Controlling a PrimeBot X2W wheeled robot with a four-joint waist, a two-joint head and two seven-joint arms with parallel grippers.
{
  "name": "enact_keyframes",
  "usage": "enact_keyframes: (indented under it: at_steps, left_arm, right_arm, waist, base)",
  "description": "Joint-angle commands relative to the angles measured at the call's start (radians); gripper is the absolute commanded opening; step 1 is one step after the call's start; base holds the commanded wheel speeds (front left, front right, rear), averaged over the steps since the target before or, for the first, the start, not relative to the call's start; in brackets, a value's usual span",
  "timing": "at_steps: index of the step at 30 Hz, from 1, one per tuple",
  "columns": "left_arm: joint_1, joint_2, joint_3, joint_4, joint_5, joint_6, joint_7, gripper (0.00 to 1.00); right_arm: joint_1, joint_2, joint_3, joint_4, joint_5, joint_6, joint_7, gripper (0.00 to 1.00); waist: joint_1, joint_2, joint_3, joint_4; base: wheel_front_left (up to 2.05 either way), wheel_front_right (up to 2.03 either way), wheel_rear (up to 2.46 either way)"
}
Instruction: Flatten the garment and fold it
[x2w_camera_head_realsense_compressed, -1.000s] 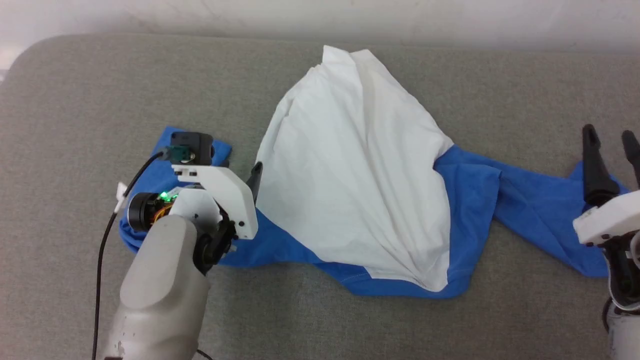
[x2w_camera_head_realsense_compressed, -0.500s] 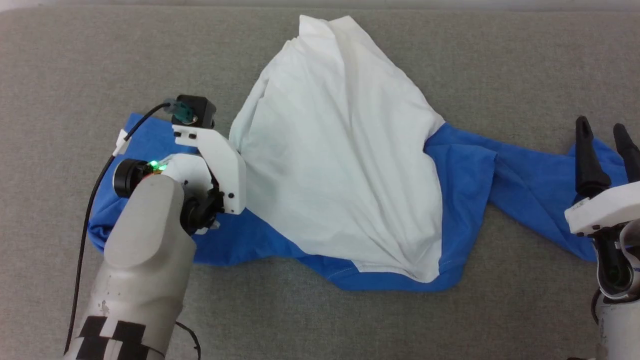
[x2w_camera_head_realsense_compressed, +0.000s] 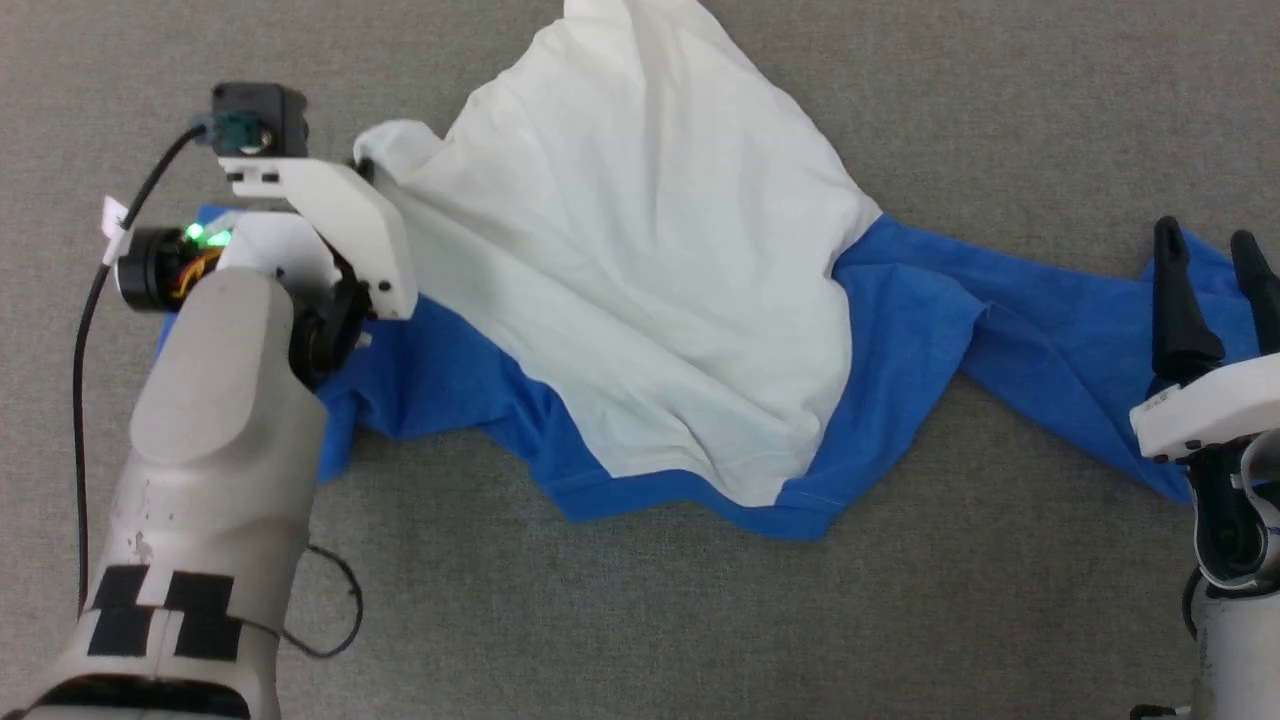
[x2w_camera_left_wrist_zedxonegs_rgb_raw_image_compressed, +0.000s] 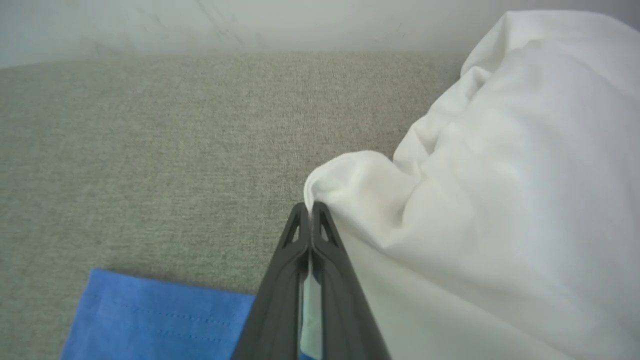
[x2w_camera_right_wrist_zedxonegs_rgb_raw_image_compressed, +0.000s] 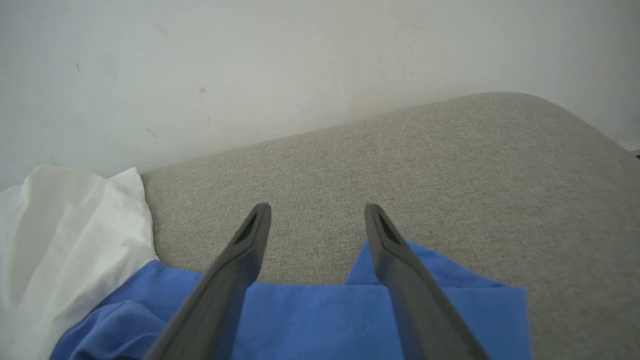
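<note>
You are flattening: your left gripper (x2w_camera_left_wrist_zedxonegs_rgb_raw_image_compressed: 311, 209) is pinched shut on a white edge of the shirt (x2w_camera_head_realsense_compressed: 640, 250), which sprawls crumpled to its right, so next let go (gently, I'd judge) while the right gripper (x2w_camera_right_wrist_zedxonegs_rgb_raw_image_compressed: 317, 212), jaws apart above a blue sleeve (x2w_camera_right_wrist_zedxonegs_rgb_raw_image_compressed: 310, 320), stays open.

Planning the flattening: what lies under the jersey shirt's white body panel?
Beneath the white body panel, bright blue jersey fabric pokes out along the lower edge, over the grey fabric surface. How it lies underneath is hidden.

Rumpled garment (x2w_camera_head_realsense_compressed: 650, 280) on grey surface (x2w_camera_head_realsense_compressed: 700, 620)
</note>
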Motion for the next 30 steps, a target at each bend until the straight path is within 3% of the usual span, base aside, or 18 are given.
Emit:
enact_keyframes:
  at_steps: [1, 7, 9, 14, 20, 24, 30]
  left_arm:
    - [-0.024, 0.004, 0.005, 0.005, 0.006, 0.008, -0.019, 0.00]
    - [-0.072, -0.006, -0.005, 0.046, 0.004, -0.020, -0.122, 0.00]
    - [-0.075, -0.013, -0.008, 0.068, -0.001, -0.029, -0.138, 1.00]
    - [-0.060, -0.020, 0.029, 0.082, -0.052, -0.046, -0.203, 1.00]
    - [0.059, 0.001, 0.116, -0.055, -0.125, -0.031, -0.305, 1.00]
    - [0.201, 0.017, 0.138, -0.187, -0.147, 0.004, -0.246, 1.00]
    - [0.435, 0.053, 0.176, -0.394, -0.179, 0.101, -0.044, 1.00]
  right_arm:
    - [-0.016, 0.003, 0.004, -0.004, -0.007, -0.001, 0.004, 1.00]
    - [-0.017, 0.003, 0.026, -0.005, -0.009, -0.001, 0.012, 1.00]
    - [-0.016, 0.003, 0.036, -0.002, -0.005, -0.001, 0.014, 1.00]
    - [-0.001, 0.003, 0.049, 0.014, 0.004, -0.001, 0.013, 1.00]
    - [0.031, 0.003, 0.054, 0.052, 0.028, -0.001, -0.004, 1.00]
    - [0.051, 0.003, 0.055, 0.077, 0.040, -0.001, -0.016, 1.00]
    - [0.052, 0.003, 0.067, 0.103, 0.056, -0.001, -0.033, 1.00]
  waist:
    - [-0.0003, 0.0000, 0.008, 0.000]
    - [-0.0003, 0.0000, 0.017, 0.007]
    - [-0.0003, 0.0000, 0.013, 0.011]
    - [-0.0003, 0.0000, -0.019, 0.028]
    - [-0.0003, 0.0000, -0.080, 0.054]
    - [-0.0003, 0.0000, -0.111, 0.074]
    - [-0.0003, 0.0000, -0.124, 0.082]
  base:
    - [0.00, 0.00, 0.00]
    - [0.00, 0.00, 0.00]
    - [0.00, 0.00, 0.00]
    - [0.00, 0.00, 0.00]
    - [0.00, 0.00, 0.00]
    - [0.00, 0.00, 0.00]
    - [0.00, 0.00, 0.00]
